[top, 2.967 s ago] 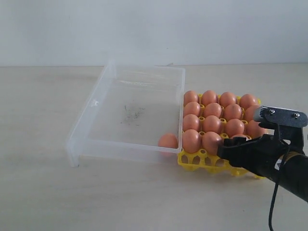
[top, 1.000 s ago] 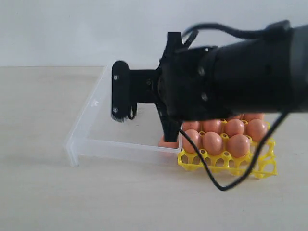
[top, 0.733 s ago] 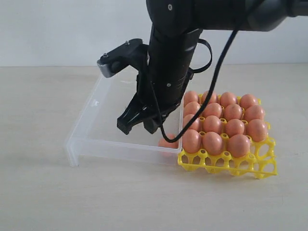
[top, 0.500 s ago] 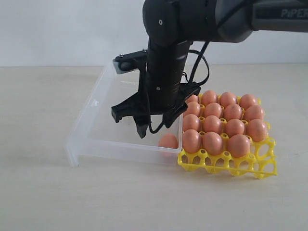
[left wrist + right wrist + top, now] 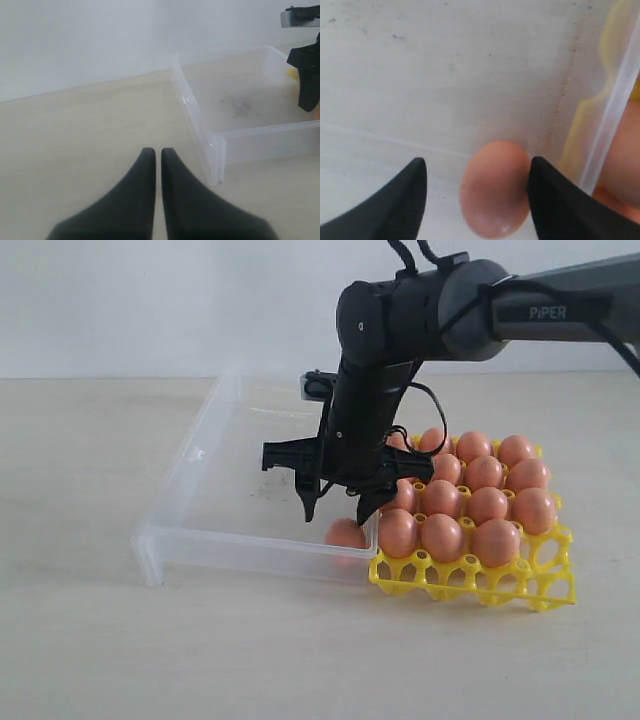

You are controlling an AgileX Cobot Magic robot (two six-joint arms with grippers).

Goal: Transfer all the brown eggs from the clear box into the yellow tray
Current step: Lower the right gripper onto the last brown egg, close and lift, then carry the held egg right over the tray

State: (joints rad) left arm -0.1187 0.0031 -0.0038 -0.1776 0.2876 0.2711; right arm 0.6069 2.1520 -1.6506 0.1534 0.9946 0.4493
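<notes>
Exterior view, arm (image 5: 372, 405) covering some brown eggs (image 5: 470, 502)

Clear box (image 5: 250, 550) is showing as transparent glossy plastic. Yellow tray (image 5: 450, 581) is reading as smooth plastic. Brown eggs (image 5: 497, 540) are looking smooth, satiny. Right gripper (image 5: 337, 518) is appearing matt black; table (image 5: 100, 640) matt.

The right arm (image 5: 500, 305) extends from 2 o'clock in the exterior view, bends at the wrist and points the right gripper (image 5: 337, 512) down toward 6 o'clock. Its 2 fingers are spread wide, clamping nothing. The left gripper (image 5: 157, 152) has its 2 fingers drawn nearly together with only a sliver of gap, and it is empty.
</notes>
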